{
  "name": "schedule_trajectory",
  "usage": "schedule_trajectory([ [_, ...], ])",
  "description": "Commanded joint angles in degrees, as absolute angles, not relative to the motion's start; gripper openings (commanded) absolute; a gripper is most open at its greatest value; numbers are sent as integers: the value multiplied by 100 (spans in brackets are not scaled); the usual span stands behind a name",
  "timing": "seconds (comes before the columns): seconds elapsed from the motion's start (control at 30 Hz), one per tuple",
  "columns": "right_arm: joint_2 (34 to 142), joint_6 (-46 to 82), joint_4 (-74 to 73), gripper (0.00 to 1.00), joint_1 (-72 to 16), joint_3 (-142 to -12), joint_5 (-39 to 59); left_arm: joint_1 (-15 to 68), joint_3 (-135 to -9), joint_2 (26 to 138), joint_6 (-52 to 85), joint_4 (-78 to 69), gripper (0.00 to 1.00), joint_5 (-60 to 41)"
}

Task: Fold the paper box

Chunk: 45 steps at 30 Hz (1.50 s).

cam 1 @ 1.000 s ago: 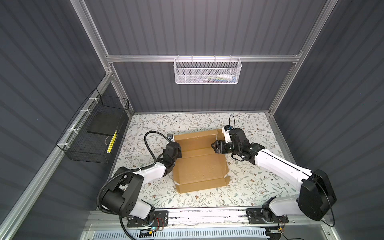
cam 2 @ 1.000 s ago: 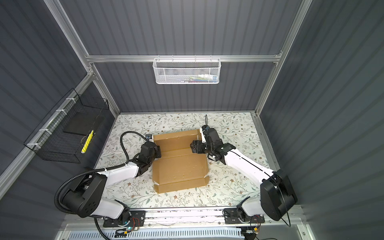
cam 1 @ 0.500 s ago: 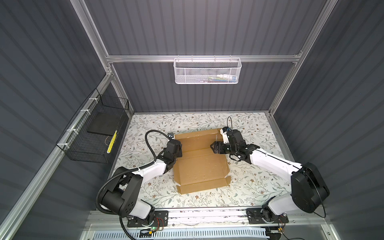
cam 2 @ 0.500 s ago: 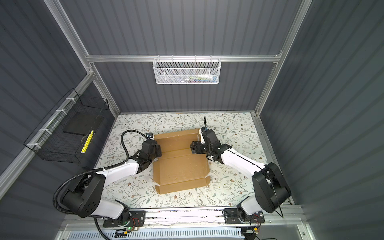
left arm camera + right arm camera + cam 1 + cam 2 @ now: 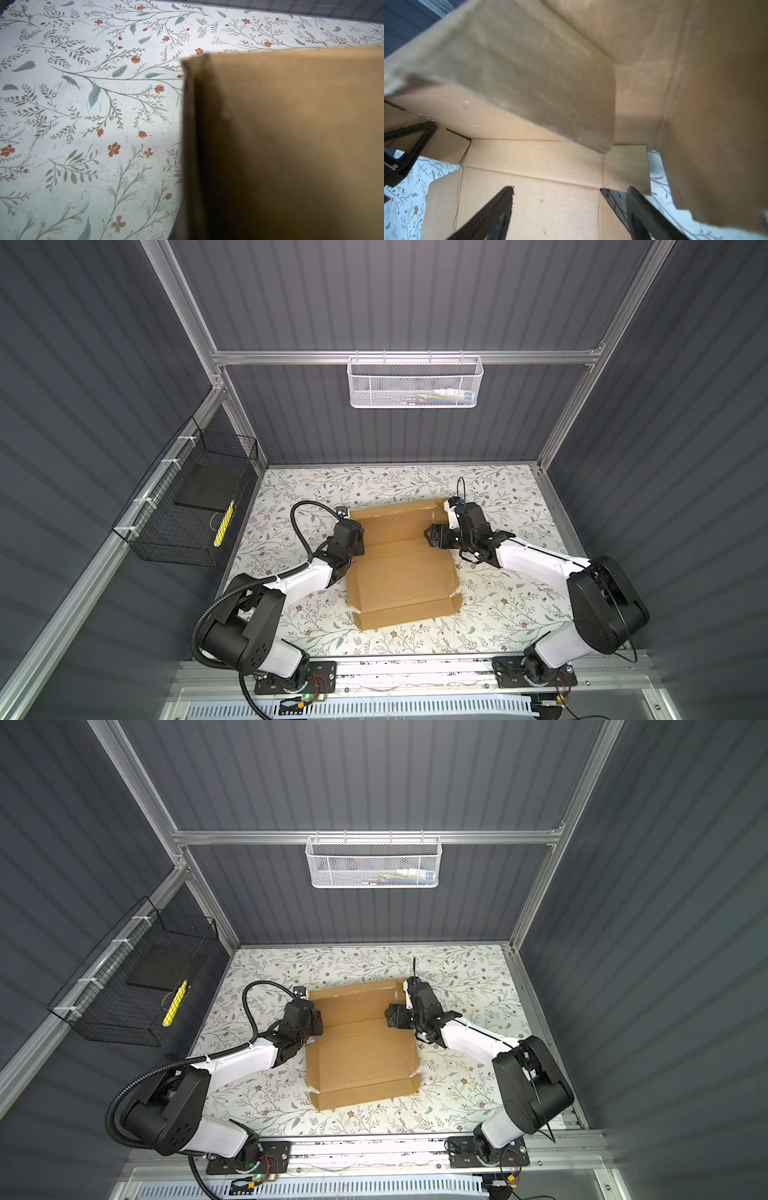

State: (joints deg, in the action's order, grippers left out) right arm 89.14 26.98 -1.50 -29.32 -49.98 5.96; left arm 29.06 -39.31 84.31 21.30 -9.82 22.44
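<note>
Box (image 5: 399, 568) partly folded, mid-bench (image 5: 498, 489).
Left gripper (image 5: 356, 545) is clenched at the box's left edge; right gripper (image 5: 571, 207) is spread wide over its right side, grasping nothing, a raised flap beside it.

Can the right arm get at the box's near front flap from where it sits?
Probably yes: the right gripper hangs open over the paper box, and only bare cardboard floor lies between it and the near front flap.
</note>
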Motion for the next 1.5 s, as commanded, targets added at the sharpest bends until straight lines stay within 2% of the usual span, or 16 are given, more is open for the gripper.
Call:
schedule_trajectory([
  [0.0,9024,2757,-363,85,-2870,-4896,545,2887,-4095,8271,2192,-983,0,2153],
  [0.7,9378,2611,-413,85,-2830,-4803,122,2874,-4077,8213,2175,-1037,0,2101],
  [1.47,9475,2549,-379,86,-2813,-4781,119,2874,-4112,8211,2165,-1037,0,2101],
])
